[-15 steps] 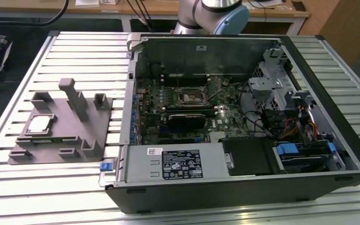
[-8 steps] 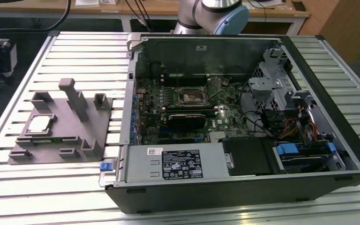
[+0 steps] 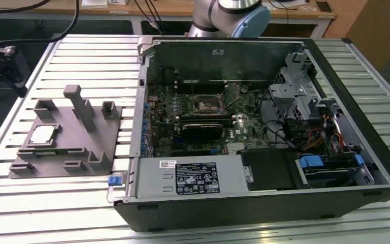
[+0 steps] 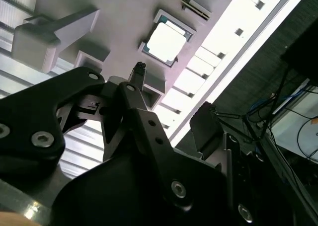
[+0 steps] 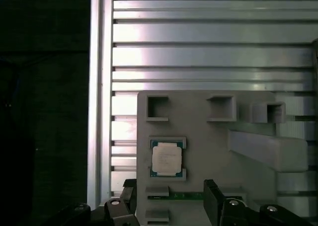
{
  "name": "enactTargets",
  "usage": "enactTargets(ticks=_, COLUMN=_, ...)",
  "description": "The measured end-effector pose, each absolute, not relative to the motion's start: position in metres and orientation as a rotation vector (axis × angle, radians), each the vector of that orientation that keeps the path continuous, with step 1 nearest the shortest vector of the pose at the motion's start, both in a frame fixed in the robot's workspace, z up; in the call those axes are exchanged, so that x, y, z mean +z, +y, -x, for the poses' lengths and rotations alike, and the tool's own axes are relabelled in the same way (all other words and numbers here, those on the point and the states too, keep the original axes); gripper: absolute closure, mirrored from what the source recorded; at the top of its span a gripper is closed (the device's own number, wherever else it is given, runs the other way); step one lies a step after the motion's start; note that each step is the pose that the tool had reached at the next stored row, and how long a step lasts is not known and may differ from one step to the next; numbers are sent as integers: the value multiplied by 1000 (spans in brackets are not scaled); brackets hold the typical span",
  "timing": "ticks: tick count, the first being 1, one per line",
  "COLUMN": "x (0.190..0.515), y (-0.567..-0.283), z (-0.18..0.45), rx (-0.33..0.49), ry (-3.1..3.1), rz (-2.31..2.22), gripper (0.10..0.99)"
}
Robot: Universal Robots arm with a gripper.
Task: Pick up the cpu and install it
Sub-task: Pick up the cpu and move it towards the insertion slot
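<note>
Exterior view first: the cpu (image 3: 42, 135) lies flat in its recess on the grey fixture block (image 3: 79, 147). The block sits on the slatted table (image 3: 19, 203), to the exterior view's left of the open computer case (image 3: 263, 203). In the first wrist view my claw (image 5: 169, 188) hangs over that block, its 2 fingers (image 5: 212, 201) spread apart and empty, with the cpu near them and untouched.

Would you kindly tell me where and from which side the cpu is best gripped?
Come straight down: the cpu lies flat, face up, in the grey fixture. Pinch the two opposite edges that the fixture's raised lips leave free; the thin chip likely offers nothing else.
</note>
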State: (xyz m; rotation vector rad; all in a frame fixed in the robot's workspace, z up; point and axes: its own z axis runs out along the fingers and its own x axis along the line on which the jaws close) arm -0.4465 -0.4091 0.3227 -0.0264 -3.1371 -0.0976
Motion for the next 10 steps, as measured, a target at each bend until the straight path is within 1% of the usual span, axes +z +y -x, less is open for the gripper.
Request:
enactTargets(ticks=1, x=322, y=-409, z=446, rx=-98, ry=-3137, rz=26, gripper=439)
enactTargets(ticks=10, x=314, y=-409, z=446, rx=-98, ry=-3137, rz=26, gripper=439)
